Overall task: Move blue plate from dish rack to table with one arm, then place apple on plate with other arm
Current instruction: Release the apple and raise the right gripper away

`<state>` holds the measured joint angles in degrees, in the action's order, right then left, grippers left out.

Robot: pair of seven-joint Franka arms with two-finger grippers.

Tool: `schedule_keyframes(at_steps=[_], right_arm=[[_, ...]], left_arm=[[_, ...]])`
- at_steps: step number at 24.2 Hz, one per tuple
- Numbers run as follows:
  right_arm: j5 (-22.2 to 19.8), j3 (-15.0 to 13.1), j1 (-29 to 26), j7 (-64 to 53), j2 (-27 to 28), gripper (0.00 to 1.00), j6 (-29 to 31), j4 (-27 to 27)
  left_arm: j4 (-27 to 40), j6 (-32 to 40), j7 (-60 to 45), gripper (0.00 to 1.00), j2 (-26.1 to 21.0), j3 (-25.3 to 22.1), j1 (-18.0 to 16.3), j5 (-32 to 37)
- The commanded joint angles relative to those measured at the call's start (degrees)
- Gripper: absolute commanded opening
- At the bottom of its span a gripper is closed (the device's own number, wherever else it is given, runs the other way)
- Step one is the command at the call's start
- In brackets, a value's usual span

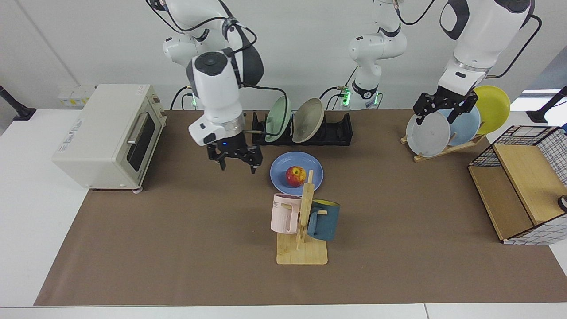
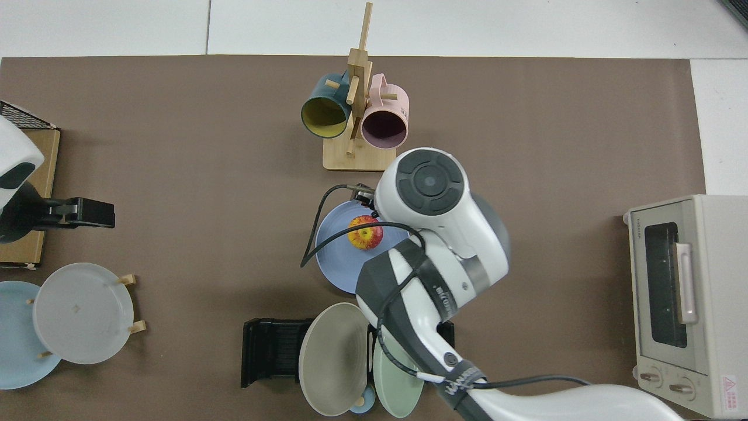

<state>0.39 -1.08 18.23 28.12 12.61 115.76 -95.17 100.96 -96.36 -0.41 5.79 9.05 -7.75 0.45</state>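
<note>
While the apple (image 1: 295,176) sits loose on the blue plate (image 1: 280,173), which lies flat on the brown-matted surface (image 1: 177,230) just in front of the dish rack (image 1: 336,133), the right gripper (image 1: 234,163) hangs beside the plate, wrist bent downward, fingers apart and holding nothing. Over at the wooden plate stand (image 1: 443,150), the left gripper (image 1: 436,113) waits above the grey plate (image 1: 427,135), its fingers spread too.
</note>
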Motion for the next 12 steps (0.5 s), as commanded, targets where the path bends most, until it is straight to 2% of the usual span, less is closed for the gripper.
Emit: schedule_keyframes(at_steps=[1, 5, 12], right_arm=[[0.14, 1.08, -8.28, -13.15, -1.88, 1.0, -2.2, -1.87], [0.32, 1.08, -13.56, -22.22, -4.43, 1.0, -5.45, -2.13], [0.58, 1.0, -15.16, -22.76, -10.84, 1.0, -11.95, -1.87]], left_arm=[[-0.15, 0.82, 0.41, 1.0, 0.01, -0.52, 0.81, -0.54], [-0.06, -0.32, 0.58, 1.0, -0.08, -0.26, 0.81, -0.63], [0.11, -0.41, 0.76, 1.0, -0.08, -0.26, 0.81, -1.42]])
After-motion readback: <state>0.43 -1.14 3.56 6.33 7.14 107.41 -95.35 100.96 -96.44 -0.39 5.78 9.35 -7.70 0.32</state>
